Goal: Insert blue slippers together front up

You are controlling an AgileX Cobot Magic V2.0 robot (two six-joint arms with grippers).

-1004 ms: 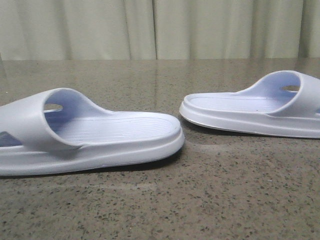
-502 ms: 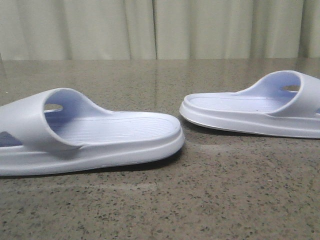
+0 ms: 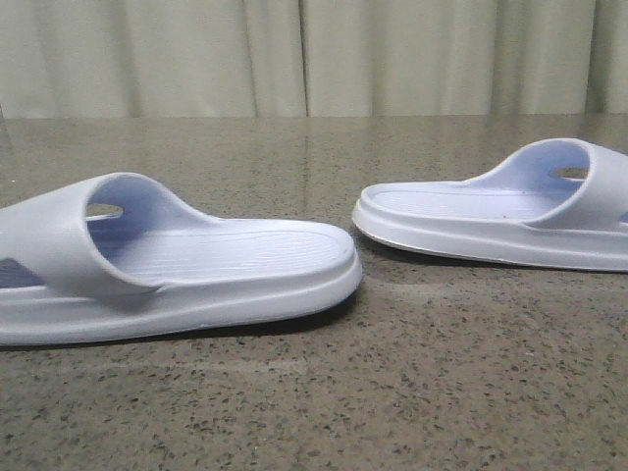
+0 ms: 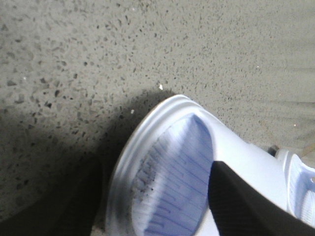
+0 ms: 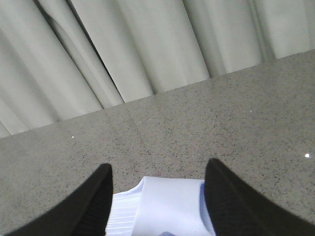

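Two pale blue slippers lie sole-down on the speckled table. In the front view the left slipper [image 3: 177, 265] has its strap at the left, and the right slipper [image 3: 491, 221] has its strap at the right; their rounded open ends nearly meet mid-table. Neither gripper shows in the front view. In the left wrist view my left gripper [image 4: 152, 187] is open, its dark fingers [image 4: 246, 206] straddling a slipper's ribbed footbed [image 4: 172, 162]. In the right wrist view my right gripper [image 5: 158, 172] is open, its fingers either side of a slipper's strap [image 5: 167, 206].
The speckled grey stone table [image 3: 442, 392] runs back to a pale pleated curtain [image 3: 314, 59], which also shows in the right wrist view [image 5: 147, 49]. Another pale blue piece [image 4: 300, 191] shows at the edge of the left wrist view.
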